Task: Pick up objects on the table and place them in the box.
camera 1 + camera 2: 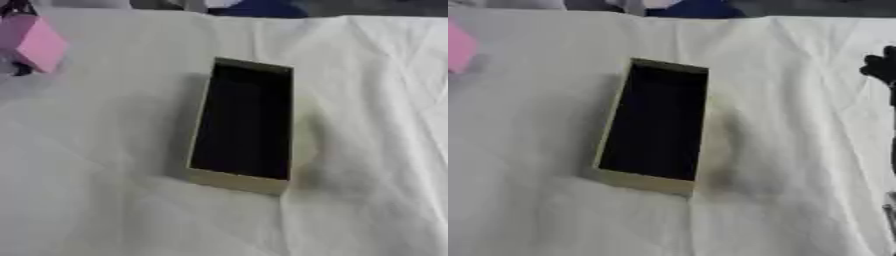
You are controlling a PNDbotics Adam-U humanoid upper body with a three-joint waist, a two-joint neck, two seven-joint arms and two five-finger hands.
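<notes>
A long tan cardboard box [234, 181] with a dark, empty-looking inside lies open-topped in the middle of the white cloth. At the far left edge a pink block [37, 44] hangs tilted on its corner. Dark parts of my left hand [16, 8] show above it and below it, pinching it. The block is well left of the box and apart from it. My right hand [881, 66] shows only as a black shape at the right edge of the right eye view, away from the box.
A wrinkled white cloth [105, 200] covers the whole table. Dark and blue shapes [254, 7] lie beyond its far edge. A dark strip of my right arm [891, 212] runs down the right edge.
</notes>
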